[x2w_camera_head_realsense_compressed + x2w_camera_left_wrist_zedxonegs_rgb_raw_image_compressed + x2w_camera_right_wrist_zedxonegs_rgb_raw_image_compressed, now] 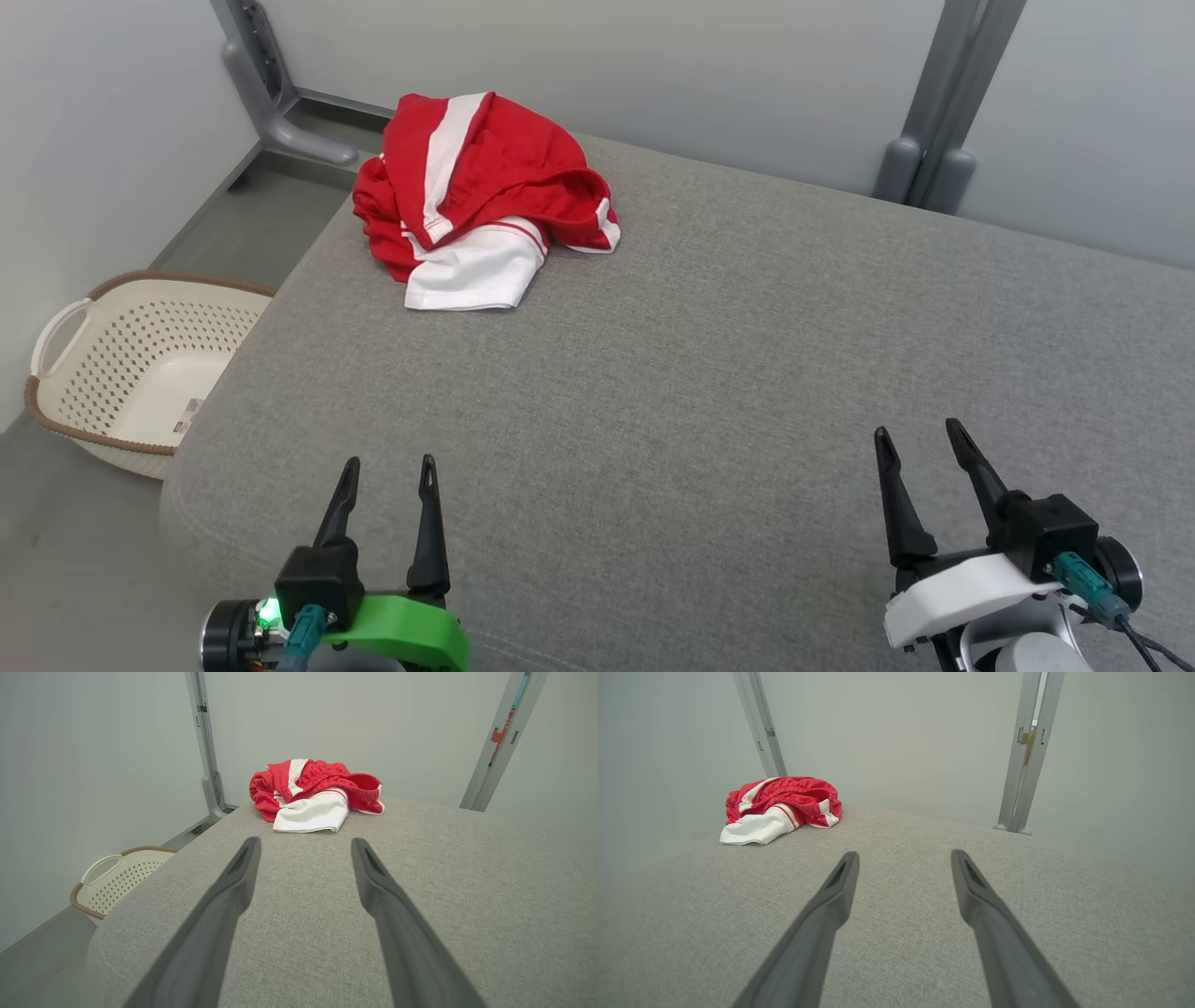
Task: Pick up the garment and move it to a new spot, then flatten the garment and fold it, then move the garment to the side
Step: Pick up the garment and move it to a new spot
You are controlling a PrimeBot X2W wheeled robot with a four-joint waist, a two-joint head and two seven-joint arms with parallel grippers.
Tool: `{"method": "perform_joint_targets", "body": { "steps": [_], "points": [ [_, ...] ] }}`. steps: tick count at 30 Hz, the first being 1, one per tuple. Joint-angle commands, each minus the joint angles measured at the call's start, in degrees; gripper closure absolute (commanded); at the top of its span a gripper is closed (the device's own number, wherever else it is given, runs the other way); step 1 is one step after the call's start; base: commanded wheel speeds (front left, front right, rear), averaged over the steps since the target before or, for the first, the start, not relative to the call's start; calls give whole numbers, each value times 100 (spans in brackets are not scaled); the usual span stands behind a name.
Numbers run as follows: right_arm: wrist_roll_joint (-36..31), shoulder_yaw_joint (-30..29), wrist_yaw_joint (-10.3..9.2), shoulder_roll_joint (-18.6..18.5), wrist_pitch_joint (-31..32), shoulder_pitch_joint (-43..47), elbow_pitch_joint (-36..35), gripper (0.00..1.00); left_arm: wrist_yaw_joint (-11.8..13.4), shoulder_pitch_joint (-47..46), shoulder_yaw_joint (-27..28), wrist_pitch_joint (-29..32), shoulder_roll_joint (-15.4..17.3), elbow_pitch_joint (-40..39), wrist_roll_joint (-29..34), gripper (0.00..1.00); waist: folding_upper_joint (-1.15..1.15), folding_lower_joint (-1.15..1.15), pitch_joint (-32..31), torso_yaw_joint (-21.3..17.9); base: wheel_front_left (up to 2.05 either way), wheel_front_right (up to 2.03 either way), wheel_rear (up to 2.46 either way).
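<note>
The left gripper [389, 459] hovers low over the near edge of the grey upholstered bench [709, 392], toward its left corner. Its two long dark fingers are spread wide with nothing between them. The right gripper [917, 427] is parted and empty too, over the same near edge toward the bench's right end. Both point across the bench.

The red-and-white shorts [476, 191] lie crumpled at the bench's far left corner, well apart from both grippers.

The step in hand looks to be the first pickup. The left arm seems the better placed, since its wrist view has the heap almost straight ahead. A raised fold, such as the gathered red waistband ridge, should give a surer pinch than the flat white panel. The tips should close on cloth without digging into the upholstery, and the lift should be high enough that trailing fabric neither drags nor slips off the bench's left edge.

The shorts look thin, limp and faintly glossy, with a ruched elastic waist, white side stripes and a white panel edged by thin red lines. The bench cover is a coarse matte weave over rounded padding. A cream perforated plastic laundry basket [112, 355], brown-rimmed with a loop handle, stands on the floor beside the bench's left edge.
</note>
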Motion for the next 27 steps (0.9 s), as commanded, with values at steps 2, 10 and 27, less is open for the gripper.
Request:
{"method": "perform_joint_targets", "body": {
  "steps": [2,10,27],
  "points": [
    [83,28,-1,-25,-18,-60,-2,0,28,27,8,-4,26,-26,-30,0,0,0,23,62,0,0,0],
    [-39,66,-2,-25,-18,-118,-79,0,92,15,37,-5,26,-117,-96,0,0,0,151,-91,0,0,0],
    [-788,19,-2,-26,-18,-1035,-474,0,-608,-3399,931,190,1267,8,426,0,0,0,1643,-1066,0,0,0]
  ]
}}
